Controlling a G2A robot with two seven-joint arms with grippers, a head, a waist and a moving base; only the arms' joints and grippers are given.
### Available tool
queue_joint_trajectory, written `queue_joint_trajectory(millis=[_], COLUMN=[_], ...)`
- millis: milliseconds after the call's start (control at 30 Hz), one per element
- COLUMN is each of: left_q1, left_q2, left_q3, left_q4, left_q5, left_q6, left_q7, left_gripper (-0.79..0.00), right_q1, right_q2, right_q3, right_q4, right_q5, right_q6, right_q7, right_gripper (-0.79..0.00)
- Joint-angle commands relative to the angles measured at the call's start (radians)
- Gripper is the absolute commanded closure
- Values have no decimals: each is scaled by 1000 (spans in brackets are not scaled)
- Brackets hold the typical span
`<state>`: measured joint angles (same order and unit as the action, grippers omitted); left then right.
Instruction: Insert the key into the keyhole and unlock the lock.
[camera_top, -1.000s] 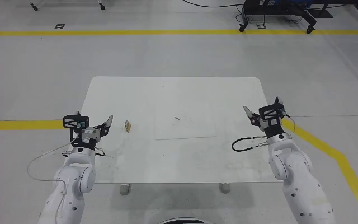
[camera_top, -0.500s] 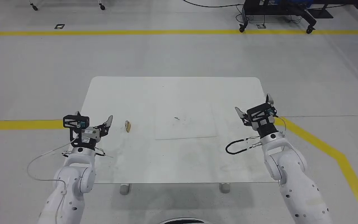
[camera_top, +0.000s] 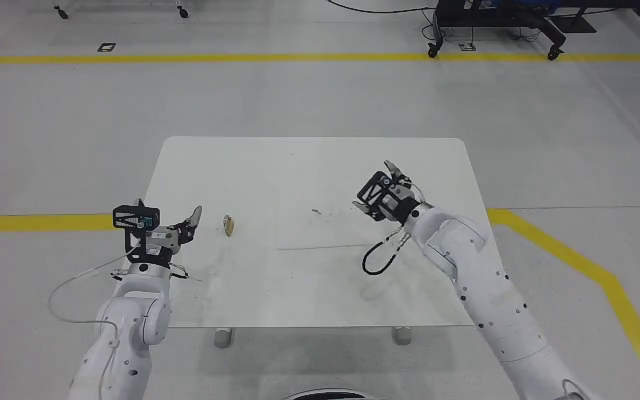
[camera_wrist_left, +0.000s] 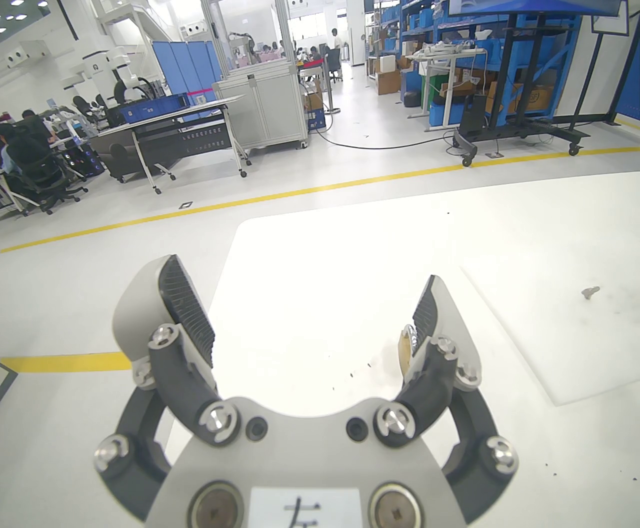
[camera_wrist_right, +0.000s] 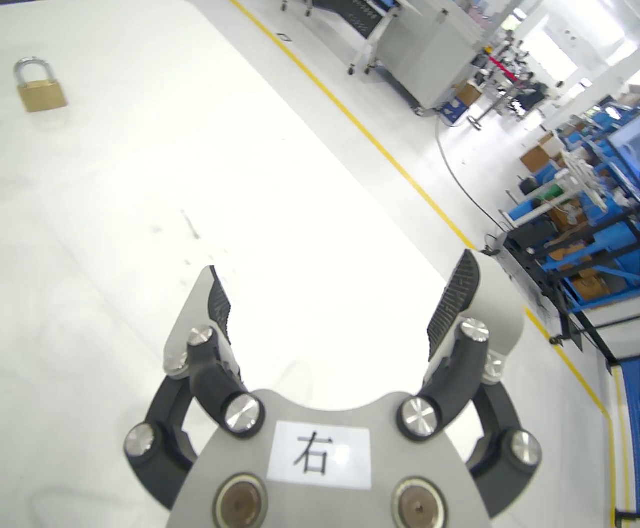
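A small brass padlock (camera_top: 228, 224) lies on the left part of the white table (camera_top: 300, 290). The small grey key (camera_top: 317, 212) lies near the table's middle. My left gripper (camera_top: 162, 220) is open at the table's left edge, a short way from the padlock. In the left wrist view the padlock (camera_wrist_left: 406, 345) peeks out behind one finger of the left gripper (camera_wrist_left: 302, 280), with the key (camera_wrist_left: 590, 292) farther off. My right gripper (camera_top: 373, 187) hangs open over the table, just right of the key. In the right wrist view the right gripper (camera_wrist_right: 340, 280) holds nothing and the padlock (camera_wrist_right: 40, 92) lies far ahead.
A thin white mat (camera_wrist_left: 550, 325) covers the table's middle, and the key rests on it. A black cable loop (camera_top: 375, 262) hangs from the right arm above the table. Yellow floor lines run on both sides of the table.
My right arm has swung in from the table's right edge to a spot over the middle, near the key, its gripper still open. The left arm, padlock and key have not moved.
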<state>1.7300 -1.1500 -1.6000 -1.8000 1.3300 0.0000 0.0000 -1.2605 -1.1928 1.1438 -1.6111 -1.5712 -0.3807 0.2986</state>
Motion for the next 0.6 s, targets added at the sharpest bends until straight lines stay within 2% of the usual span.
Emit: queue_joint_trajectory(millis=[0, 200, 267, 333, 367, 400, 467, 567], left_q1=[0, 0, 0, 0, 0, 0, 0, 0], left_q2=[0, 0, 0, 0, 0, 0, 0, 0], left_q3=[0, 0, 0, 0, 0, 0, 0, 0], left_q4=[0, 0, 0, 0, 0, 0, 0, 0], left_q5=[0, 0, 0, 0, 0, 0, 0, 0], left_q6=[0, 0, 0, 0, 0, 0, 0, 0], left_q7=[0, 0, 0, 0, 0, 0, 0, 0], left_gripper=[-785, -785, -785, -785, -785, -785, -785, -785], right_q1=[60, 180, 209, 242, 259, 276, 313, 369], right_q2=[-13, -48, -57, -66, -71, -76, -87, -108], right_q3=[-66, -188, -215, -239, -249, -261, -282, -322], right_q4=[61, 217, 261, 313, 340, 370, 434, 524], right_q5=[13, 54, 74, 97, 112, 127, 154, 190], right_q6=[-36, -104, -146, -194, -215, -241, -279, -313], right_q7=[6, -32, -55, -62, -70, -76, -72, -41], right_gripper=[-785, -785, -686, -646, -557, -511, -505, -388])
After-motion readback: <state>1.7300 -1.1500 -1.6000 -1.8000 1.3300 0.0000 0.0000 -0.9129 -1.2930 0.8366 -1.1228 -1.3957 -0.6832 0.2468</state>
